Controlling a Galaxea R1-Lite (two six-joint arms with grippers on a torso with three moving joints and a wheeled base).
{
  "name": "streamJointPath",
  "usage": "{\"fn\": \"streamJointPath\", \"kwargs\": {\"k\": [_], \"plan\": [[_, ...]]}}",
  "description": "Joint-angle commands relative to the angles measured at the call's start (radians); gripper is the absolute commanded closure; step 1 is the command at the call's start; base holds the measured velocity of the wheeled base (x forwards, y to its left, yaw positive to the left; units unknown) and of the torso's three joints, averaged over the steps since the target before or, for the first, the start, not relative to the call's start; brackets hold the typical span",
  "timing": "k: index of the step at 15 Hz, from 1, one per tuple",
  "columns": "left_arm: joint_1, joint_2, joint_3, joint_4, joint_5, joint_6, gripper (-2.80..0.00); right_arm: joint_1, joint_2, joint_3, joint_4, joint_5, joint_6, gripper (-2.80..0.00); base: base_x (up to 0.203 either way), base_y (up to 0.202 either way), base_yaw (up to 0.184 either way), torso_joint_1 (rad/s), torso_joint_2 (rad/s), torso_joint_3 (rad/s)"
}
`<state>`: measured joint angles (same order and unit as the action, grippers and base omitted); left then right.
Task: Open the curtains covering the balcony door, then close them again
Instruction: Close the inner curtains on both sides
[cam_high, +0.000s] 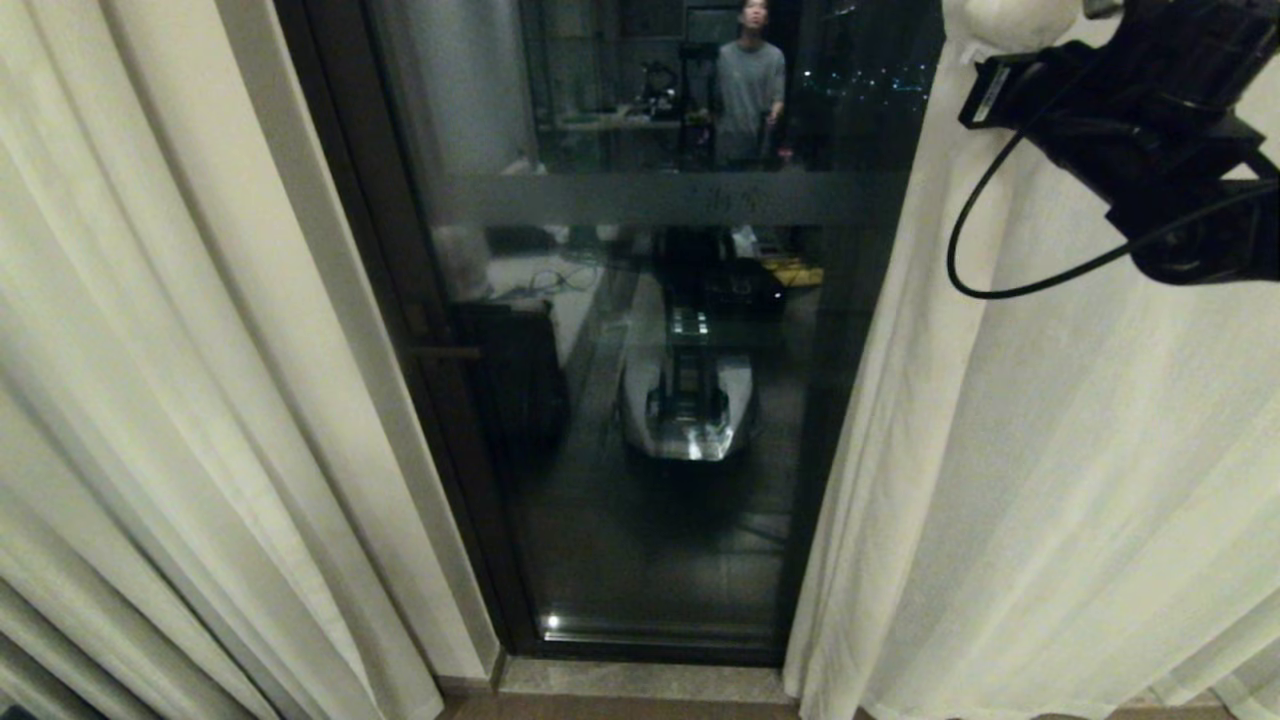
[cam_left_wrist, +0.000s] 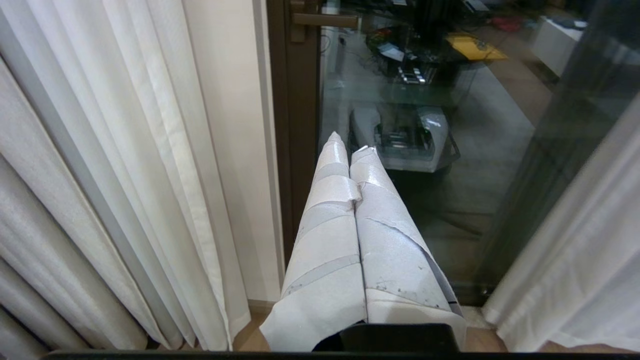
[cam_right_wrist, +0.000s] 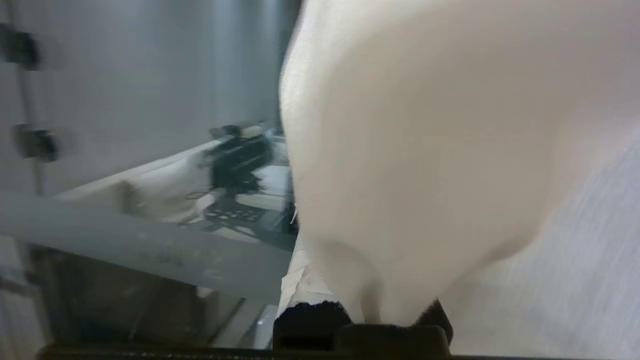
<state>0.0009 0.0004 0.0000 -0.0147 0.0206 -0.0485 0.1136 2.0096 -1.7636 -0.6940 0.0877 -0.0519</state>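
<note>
The curtains hang apart. The left panel (cam_high: 200, 350) and the right panel (cam_high: 1050, 450) stand on either side of the bare glass of the balcony door (cam_high: 650, 480), which has a dark frame (cam_high: 400, 300) and a frosted band (cam_high: 650, 200). My right gripper (cam_high: 1015, 25) is raised high against the inner edge of the right panel. In the right wrist view the curtain fabric (cam_right_wrist: 425, 125) bulges over the shut fingers, and only part of one taped finger (cam_right_wrist: 305, 285) shows. My left gripper (cam_left_wrist: 350, 145) is shut and empty. It points down at the door's foot beside the left panel (cam_left_wrist: 125, 150).
A person (cam_high: 750, 80) and the robot's own base (cam_high: 690, 400) show as reflections in the glass. A door handle (cam_left_wrist: 325, 20) sits on the frame. A strip of cream wall (cam_left_wrist: 230, 150) lies between the left panel and the frame. A stone sill (cam_high: 640, 680) runs below the door.
</note>
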Motion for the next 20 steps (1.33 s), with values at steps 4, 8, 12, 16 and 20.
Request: {"fn": "streamJointPath", "kwargs": {"k": [4, 8, 12, 16, 20], "plan": [[0.001, 0.0, 0.0, 0.0, 0.001, -0.001, 0.0, 0.038, 0.024, 0.001, -0.005, 0.0, -0.002, 0.0, 0.0, 0.0, 0.0, 0.0, 0.0, 0.0], [0.001, 0.0, -0.001, 0.001, 0.001, -0.001, 0.0, 0.0, 0.023, -0.002, -0.006, 0.0, -0.002, 0.0, 0.0, 0.0, 0.0, 0.0, 0.0, 0.0], [0.001, 0.0, -0.001, 0.001, 0.001, -0.002, 0.0, -0.098, 0.027, -0.002, -0.003, 0.003, 0.001, 0.0, 0.0, 0.0, 0.0, 0.0, 0.0, 0.0], [0.001, 0.0, 0.0, 0.0, 0.001, -0.002, 0.0, -0.161, 0.044, -0.003, -0.003, 0.004, 0.004, 0.0, 0.0, 0.0, 0.0, 0.0, 0.0, 0.0], [0.001, 0.0, -0.002, -0.001, 0.001, -0.001, 0.0, -0.17, 0.043, -0.002, -0.005, 0.003, 0.004, -2.8, 0.0, 0.0, 0.0, 0.0, 0.0, 0.0]]}}
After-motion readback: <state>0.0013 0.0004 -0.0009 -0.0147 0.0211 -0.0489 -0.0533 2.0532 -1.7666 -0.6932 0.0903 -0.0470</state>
